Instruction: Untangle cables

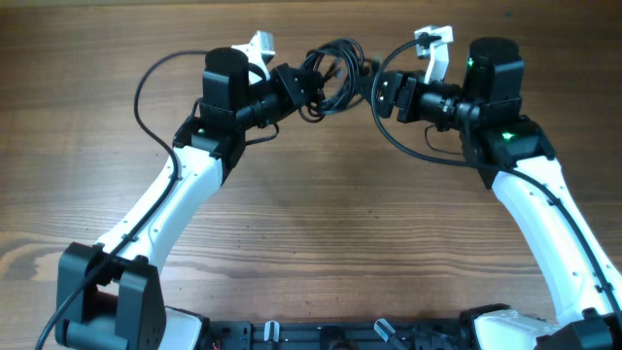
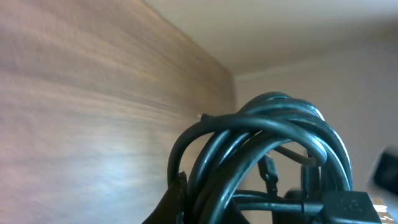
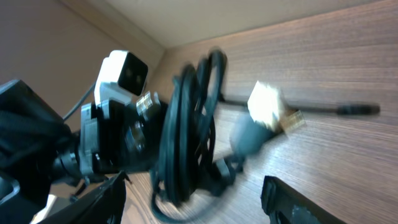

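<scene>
While the left tool is pressing together on the cables, the black bundle is hanging over the far middle of the counter, between the two arms. In the left wrist view, the cables are arching as several wound loops just above the tool's dark fingers, with the wood counter running behind them. The right tool is facing the bundle from the right, near it but apart from it. In the right wrist view, its two fingers are standing spread wide at the lower edge, gripping nothing, and the right tool is pointing at the upright coil. A pale plug with a gold tip is hanging beside the coil. One straight cord end is reaching out over the wood; contact cannot be told.
</scene>
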